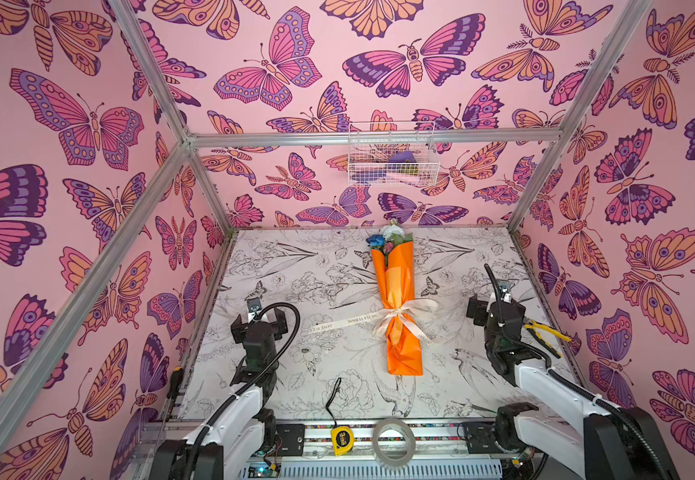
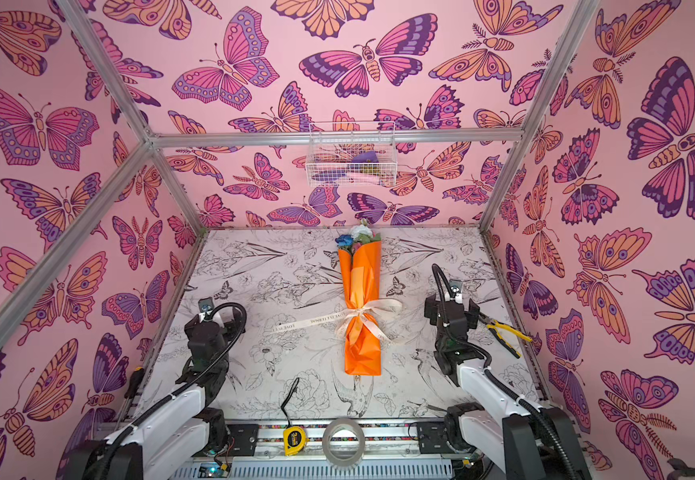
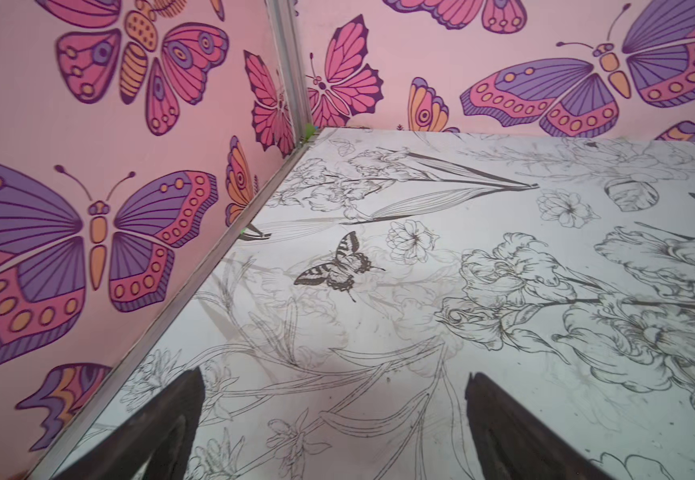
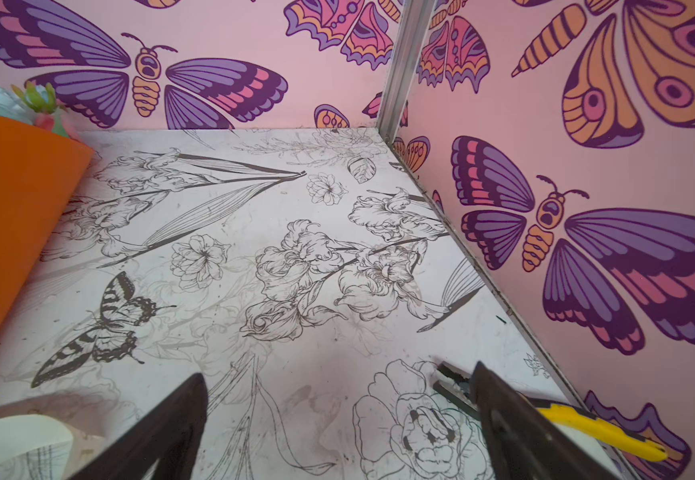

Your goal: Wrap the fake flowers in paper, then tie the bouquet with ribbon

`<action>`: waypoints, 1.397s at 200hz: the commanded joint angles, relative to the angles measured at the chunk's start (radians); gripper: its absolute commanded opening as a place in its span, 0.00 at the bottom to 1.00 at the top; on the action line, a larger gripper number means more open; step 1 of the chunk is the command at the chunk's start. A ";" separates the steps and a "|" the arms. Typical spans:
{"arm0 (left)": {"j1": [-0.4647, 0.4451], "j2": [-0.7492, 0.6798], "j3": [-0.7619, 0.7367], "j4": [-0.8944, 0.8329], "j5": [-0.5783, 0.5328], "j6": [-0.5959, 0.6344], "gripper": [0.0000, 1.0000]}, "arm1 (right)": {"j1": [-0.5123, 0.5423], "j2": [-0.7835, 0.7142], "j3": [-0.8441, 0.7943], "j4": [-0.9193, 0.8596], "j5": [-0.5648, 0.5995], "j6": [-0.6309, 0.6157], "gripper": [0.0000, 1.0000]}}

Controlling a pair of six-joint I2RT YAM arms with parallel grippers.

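Observation:
The bouquet of fake flowers lies lengthwise in the middle of the table in both top views. It is wrapped in orange paper, with blue and white blooms at the far end. A cream printed ribbon is tied round it in a bow, one tail trailing left. My left gripper stands open over bare table to the left of the bouquet. To its right my right gripper is open too and holds nothing. In the right wrist view the orange paper fills one edge.
Yellow-handled pliers lie beside the right gripper near the right wall. On the front rail sit a yellow tape measure and a tape roll. A screwdriver is at the front left. A wire basket hangs on the back wall.

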 commanded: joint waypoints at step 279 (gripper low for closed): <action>0.104 0.599 0.216 0.335 0.370 0.009 1.00 | -0.183 0.403 0.051 0.380 -0.454 0.020 0.99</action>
